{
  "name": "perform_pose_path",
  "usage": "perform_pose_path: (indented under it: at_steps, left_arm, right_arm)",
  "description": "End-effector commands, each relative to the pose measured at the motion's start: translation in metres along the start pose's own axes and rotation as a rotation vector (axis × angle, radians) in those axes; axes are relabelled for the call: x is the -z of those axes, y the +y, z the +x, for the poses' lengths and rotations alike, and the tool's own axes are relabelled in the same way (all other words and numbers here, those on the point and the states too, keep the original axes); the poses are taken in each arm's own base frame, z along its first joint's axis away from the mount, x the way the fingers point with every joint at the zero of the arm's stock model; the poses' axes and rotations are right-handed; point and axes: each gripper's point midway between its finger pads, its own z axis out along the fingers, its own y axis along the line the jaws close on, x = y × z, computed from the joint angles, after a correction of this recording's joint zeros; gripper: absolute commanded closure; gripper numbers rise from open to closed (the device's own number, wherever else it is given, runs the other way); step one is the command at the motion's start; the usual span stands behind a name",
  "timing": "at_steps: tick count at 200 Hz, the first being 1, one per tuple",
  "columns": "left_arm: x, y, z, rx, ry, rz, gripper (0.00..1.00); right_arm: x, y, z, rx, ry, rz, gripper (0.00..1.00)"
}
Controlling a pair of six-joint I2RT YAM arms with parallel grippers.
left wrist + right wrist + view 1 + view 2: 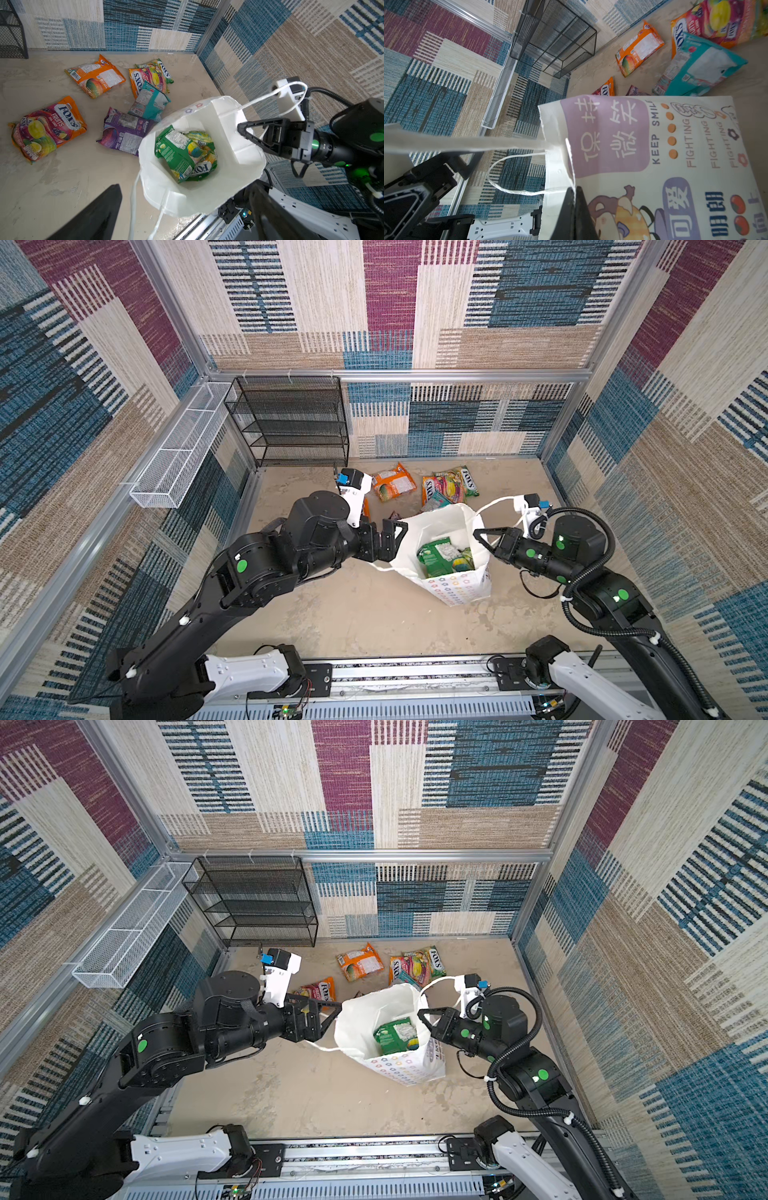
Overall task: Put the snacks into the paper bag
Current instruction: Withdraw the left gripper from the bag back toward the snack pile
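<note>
Beige tabletop (353,614), paper bag (457,591) upright, mouth upward

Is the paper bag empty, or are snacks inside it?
Not empty. The bag stands open, and green packets lie at its bottom.

Black arms (266,568) with white base links (245,672), round green stickers (242,565), and one ribbed black cable (623,632).

The paper bag (457,597) stands mid-table (332,614) with snacks (436,556) inside, loose packets (392,481) behind it toward the back edge, and a wire shelf (291,423) in the back-left corner.
</note>
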Motion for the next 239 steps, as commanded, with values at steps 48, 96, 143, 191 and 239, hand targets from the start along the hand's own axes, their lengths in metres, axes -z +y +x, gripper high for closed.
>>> perform_pose_path:
  at_steps: [48, 96, 143, 191, 239]
  left_arm:
    - [0.018, 0.041, -0.002, 0.108, -0.064, -0.061, 0.01]
    - [0.007, 0.062, 0.021, 0.132, -0.007, -0.113, 0.01]
    - [-0.019, 0.082, 0.042, 0.205, 0.071, -0.126, 0.01]
    - [-0.067, 0.14, 0.058, 0.434, 0.156, -0.117, 0.01]
    - [-0.113, 0.242, 0.068, 0.652, 0.174, -0.171, 0.01]
  right_arm:
    - [-0.008, -0.026, 0.007, -0.039, -0.06, 0.039, 1.0]
    - [0.007, -0.064, 0.009, 0.015, -0.118, 0.209, 1.0]
    - [0.018, -0.075, 0.007, 0.038, -0.139, 0.282, 1.0]
    - [0.032, -0.073, 0.0, 0.062, -0.183, 0.31, 1.0]
    - [0.028, -0.071, 0.004, 0.075, -0.164, 0.283, 1.0]
